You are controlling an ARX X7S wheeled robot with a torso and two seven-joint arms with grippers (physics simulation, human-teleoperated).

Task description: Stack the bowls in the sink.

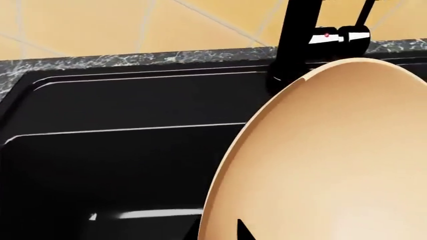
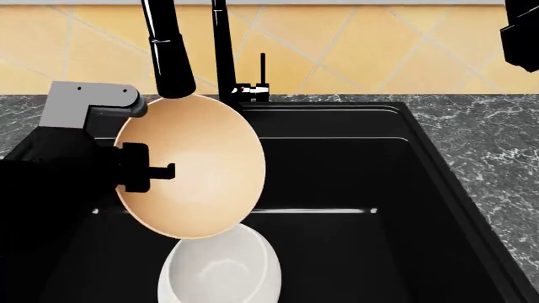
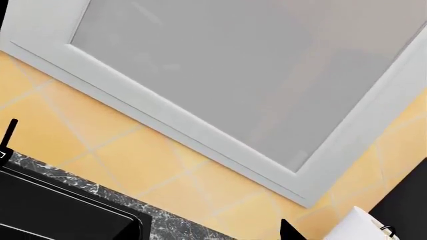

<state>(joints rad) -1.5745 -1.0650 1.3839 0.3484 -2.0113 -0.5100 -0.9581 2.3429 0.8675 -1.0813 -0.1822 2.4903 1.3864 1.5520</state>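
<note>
Peach-coloured and glossy, a deep round bowl [image 2: 189,167] hangs tilted above the sink [image 2: 354,164], its open side facing the head camera, held at its rim by the left gripper [image 2: 151,169], whose black fingers are closed over the bowl's edge. Directly below it, at the near end of the black basin, a white bowl [image 2: 221,268] sits upright, its rim just under the lower edge of the peach one. Both bowls look rigid, smooth and probably slippery, so a pinch across the rim wall seems the surest hold; lowered off-centre or released too high, the peach bowl could slide off the white one or tip. In the left wrist view the peach bowl fills the lower right of the picture, with the black faucet [image 1: 293,45] behind it. A tall faucet spout also rises just behind the bowl in the head view. Dark grey marble countertop [image 2: 497,145] surrounds the sink, backed by yellow tiled wall [image 2: 370,44]. The right gripper [image 2: 521,35] is raised well away at the upper corner; whether it is open cannot be told.
</note>
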